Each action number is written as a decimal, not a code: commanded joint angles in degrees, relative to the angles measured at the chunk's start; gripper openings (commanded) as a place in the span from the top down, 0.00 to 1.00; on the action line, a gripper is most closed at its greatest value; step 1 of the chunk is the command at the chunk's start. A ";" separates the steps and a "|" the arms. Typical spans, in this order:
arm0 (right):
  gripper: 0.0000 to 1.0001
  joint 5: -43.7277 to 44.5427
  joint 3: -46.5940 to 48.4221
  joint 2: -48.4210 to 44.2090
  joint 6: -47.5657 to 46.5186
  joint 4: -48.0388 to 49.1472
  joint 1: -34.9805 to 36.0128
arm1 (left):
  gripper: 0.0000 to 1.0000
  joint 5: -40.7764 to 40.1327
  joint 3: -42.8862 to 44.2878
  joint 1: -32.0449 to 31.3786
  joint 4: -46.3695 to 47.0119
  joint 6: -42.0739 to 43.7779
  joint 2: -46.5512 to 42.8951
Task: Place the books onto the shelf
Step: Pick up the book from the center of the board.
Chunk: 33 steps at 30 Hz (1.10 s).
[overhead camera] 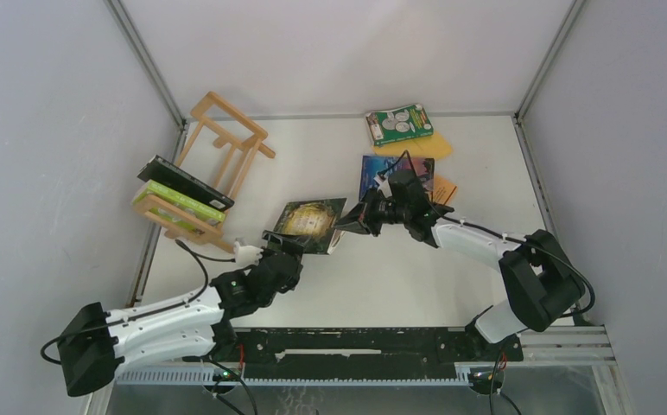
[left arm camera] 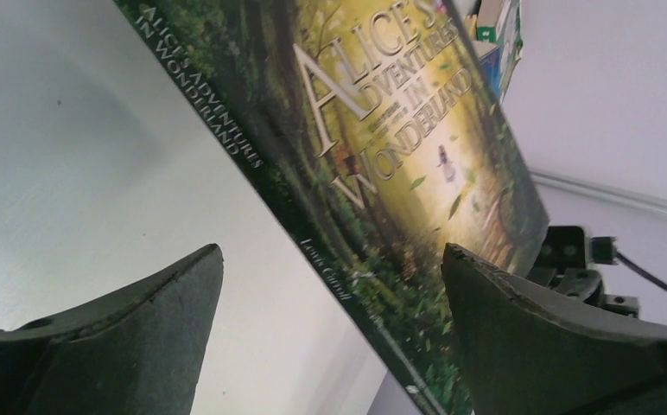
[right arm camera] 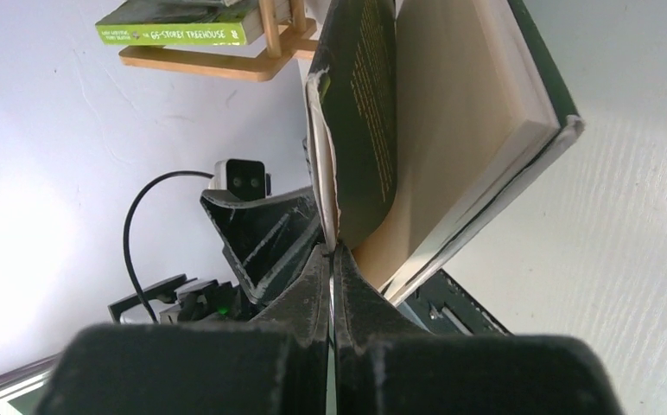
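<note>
The Alice's Adventures in Wonderland paperback is clamped by its cover in the right gripper, while the fingers of the left gripper are spread apart beside it.

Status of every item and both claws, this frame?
Alice book: held up, cover pulled open.
Right claw: shut on Alice book's cover.
Left claw: open, astride the Alice book.
Shelf: holds two books.
Black book: on shelf.
Lime-green book: on shelf.
Blue book: flat, partly hidden under right claw.
Circle-patterned book: flat, overlapping yellow book.
Yellow book: flat, partly covered.
</note>
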 commanded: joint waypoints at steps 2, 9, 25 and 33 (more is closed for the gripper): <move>1.00 -5.05 -2.47 0.28 6.39 8.57 0.89 | 0.00 -4.52 0.08 1.12 4.27 -2.42 2.13; 1.00 -7.39 -5.38 0.18 9.53 11.67 1.12 | 0.06 -4.07 -1.60 2.60 9.73 -1.88 4.52; 1.00 -9.50 -7.95 -2.01 11.02 13.06 0.28 | 0.76 -3.10 0.48 2.57 8.99 -1.59 7.09; 0.93 -8.89 -6.92 -6.88 0.30 0.59 -1.32 | 1.00 -4.22 6.83 2.60 3.13 3.08 9.10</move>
